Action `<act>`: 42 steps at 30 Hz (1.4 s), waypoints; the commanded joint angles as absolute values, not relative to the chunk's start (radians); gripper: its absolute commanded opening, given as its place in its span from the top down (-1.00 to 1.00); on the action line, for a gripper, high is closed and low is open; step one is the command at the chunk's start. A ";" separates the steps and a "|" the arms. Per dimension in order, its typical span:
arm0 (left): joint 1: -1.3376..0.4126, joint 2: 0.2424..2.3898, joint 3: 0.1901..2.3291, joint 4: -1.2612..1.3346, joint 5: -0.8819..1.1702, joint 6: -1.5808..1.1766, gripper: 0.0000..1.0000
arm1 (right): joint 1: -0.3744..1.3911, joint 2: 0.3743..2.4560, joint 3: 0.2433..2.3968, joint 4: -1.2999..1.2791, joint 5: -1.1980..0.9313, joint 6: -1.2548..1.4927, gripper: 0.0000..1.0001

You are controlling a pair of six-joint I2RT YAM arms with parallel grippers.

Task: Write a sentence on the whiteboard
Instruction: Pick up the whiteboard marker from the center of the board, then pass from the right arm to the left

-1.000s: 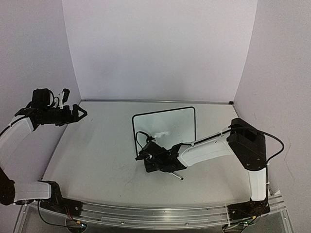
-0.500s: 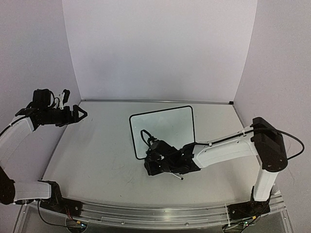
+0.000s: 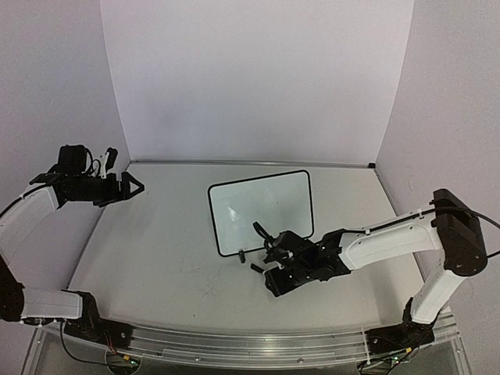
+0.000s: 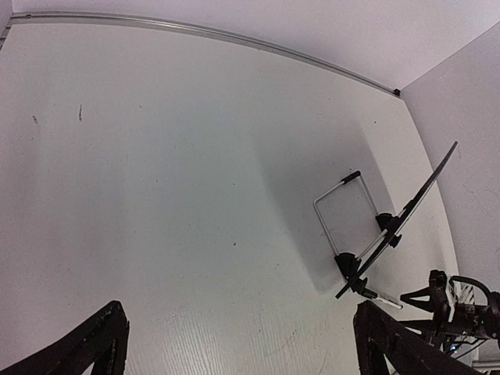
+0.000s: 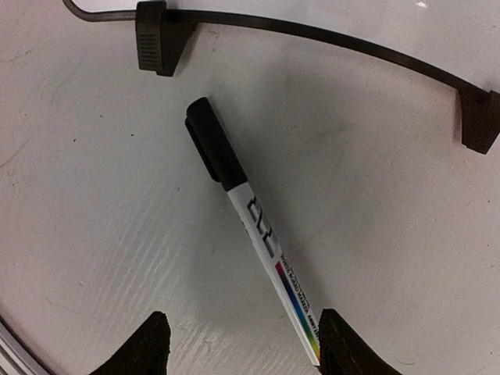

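Whiteboard (image 3: 262, 209): small, rectangular, rounded corners, thin black frame; stands near the middle of the table (image 3: 156, 250), a little right of centre. In the left wrist view the whiteboard (image 4: 408, 212) shows nearly edge-on, leaning back on a thin wire stand (image 4: 332, 199). In the right wrist view the lower edge of the whiteboard (image 5: 375, 19) crosses the top of the picture, with two black feet (image 5: 156, 35) resting on the tabletop. No lettering can be made out on its face in any view. Marker (image 5: 250, 211): black cap on, white barrel with a coloured stripe, lying flat on the table just in front of the board's lower edge, cap end toward the left foot, apart from it. Right gripper (image 3: 264, 254): low over the table at the board's near edge; in its own view the right gripper (image 5: 246, 348) has its jaws spread wide, grasping nothing, the marker's tail end lying close by one fingertip (image 5: 344, 348); contact cannot be told. Left gripper (image 3: 129, 186): raised at the far left side of the table, well apart from the board; the left gripper (image 4: 234, 351) is released, jaws wide, empty. Surround: plain white backdrop walls (image 3: 258, 78).
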State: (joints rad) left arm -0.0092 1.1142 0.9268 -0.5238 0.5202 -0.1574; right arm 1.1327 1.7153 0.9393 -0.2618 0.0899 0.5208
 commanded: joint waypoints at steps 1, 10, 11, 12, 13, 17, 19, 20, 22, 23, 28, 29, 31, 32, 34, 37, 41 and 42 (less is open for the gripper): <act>-0.039 1.111 0.926 -0.510 0.546 -0.162 -0.99 | 1.091 1.712 0.947 -0.274 0.033 0.459 -0.19; -0.053 1.158 0.929 -0.522 0.604 -0.222 -0.95 | 1.082 1.798 0.979 -0.270 0.020 0.423 0.19; -0.054 1.157 0.922 -0.521 0.609 -0.237 -0.95 | 1.083 1.801 0.979 -0.269 0.023 0.423 0.24; -0.055 1.153 0.915 -0.519 0.612 -0.255 -0.95 | 1.082 1.804 0.978 -0.266 0.024 0.422 0.29; -0.056 1.148 0.906 -0.515 0.616 -0.273 -0.95 | 1.081 1.806 0.977 -0.262 0.023 0.421 0.35; -0.072 1.108 0.842 -0.476 0.659 -0.343 -0.94 | 1.080 1.817 0.972 -0.246 0.019 0.418 0.74; -0.090 1.081 0.805 -0.459 0.678 -0.375 -0.94 | 1.079 1.812 0.968 -0.241 0.019 0.413 0.93; -0.103 1.067 0.791 -0.458 0.681 -0.387 -0.94 | 1.079 1.803 0.966 -0.241 0.020 0.409 0.99; -0.127 1.044 0.773 -0.470 0.684 -0.403 -0.94 | 1.080 1.769 0.957 -0.238 0.012 0.387 1.00; -0.140 1.031 0.766 -0.476 0.687 -0.414 -0.94 | 1.081 1.743 0.953 -0.234 -0.002 0.365 1.00; -0.244 0.979 0.754 -0.480 0.681 -0.505 -0.94 | 1.115 1.559 0.912 -0.194 -0.080 0.254 1.00; -0.272 0.970 0.757 -0.477 0.671 -0.522 -0.94 | 1.123 1.523 0.909 -0.187 -0.084 0.243 1.00; -0.331 0.963 0.767 -0.455 0.664 -0.565 -0.94 | 1.132 1.468 0.922 -0.187 -0.074 0.225 1.00; -0.358 0.962 0.772 -0.436 0.664 -0.588 -0.94 | 1.136 1.444 0.933 -0.190 -0.068 0.218 1.00; -0.416 0.969 0.794 -0.396 0.664 -0.631 -0.94 | 1.141 1.418 0.961 -0.206 -0.064 0.196 1.00; -0.508 0.996 0.851 -0.355 0.654 -0.666 -0.95 | 1.144 1.414 1.031 -0.261 -0.055 0.160 1.00; -0.636 1.069 0.945 -0.334 0.645 -0.665 -0.98 | 1.145 1.426 1.117 -0.310 -0.067 0.117 1.00; -0.667 1.097 0.969 -0.338 0.644 -0.658 -0.98 | 1.144 1.428 1.130 -0.314 -0.078 0.107 1.00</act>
